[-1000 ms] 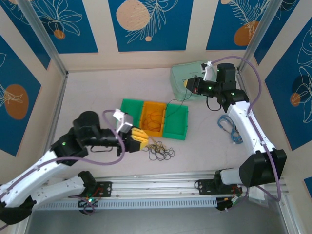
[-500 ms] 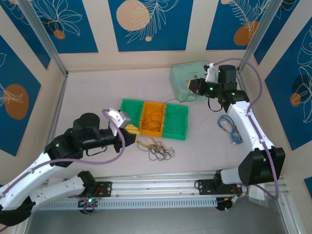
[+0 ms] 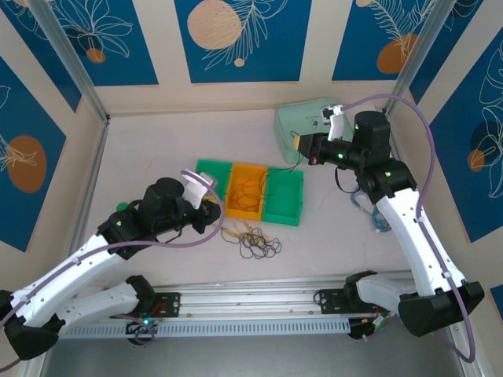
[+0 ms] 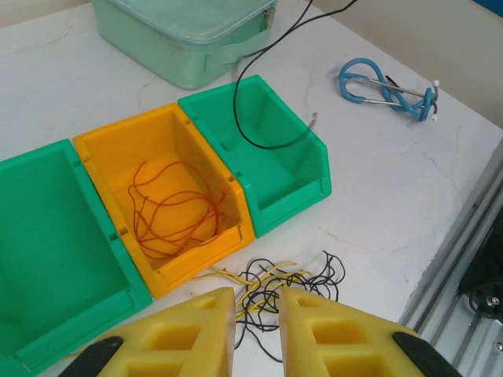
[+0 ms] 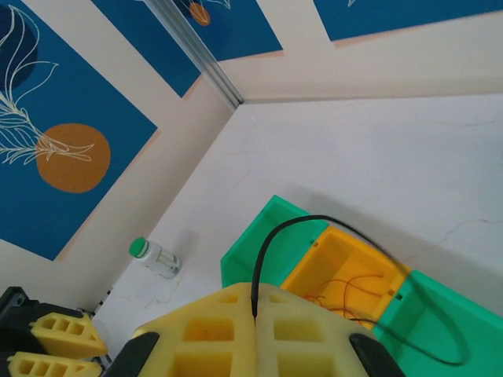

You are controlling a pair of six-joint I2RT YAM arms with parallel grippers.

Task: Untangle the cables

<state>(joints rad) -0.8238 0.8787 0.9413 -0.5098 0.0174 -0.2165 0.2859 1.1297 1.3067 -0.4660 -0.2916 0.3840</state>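
The fingers (image 5: 206, 334) of the right gripper (image 5: 255, 294), blocky yellow plastic with square hollows, are pressed flat together at the bottom of the right wrist view. They pinch one thin, glossy black cable (image 5: 255, 271) in the seam between them. That cable arcs up and to the right, then drops into the right green bin (image 4: 314, 169), where its loose end curls against the bin floor.

The left gripper (image 4: 258, 297) sits at the bottom centre of the left wrist view. Its matching yellow fingers (image 4: 196, 334) stand a narrow gap apart with nothing visibly between them.

Just above them, on the pale, faintly cracked table (image 4: 377, 212), lies the tangle (image 4: 279, 283) of thin black and pale yellow strands in small loops. It lies right in front of the orange bin (image 4: 102, 149). That smooth, open-topped plastic bin holds loosely coiled orange cables (image 4: 177, 216). An empty left green bin (image 4: 47, 259) touches its other side.

A soft mint zip case (image 4: 196, 47) sits at the top of that view. A blue looped tube with metal ends (image 4: 385, 86) lies at the upper right.
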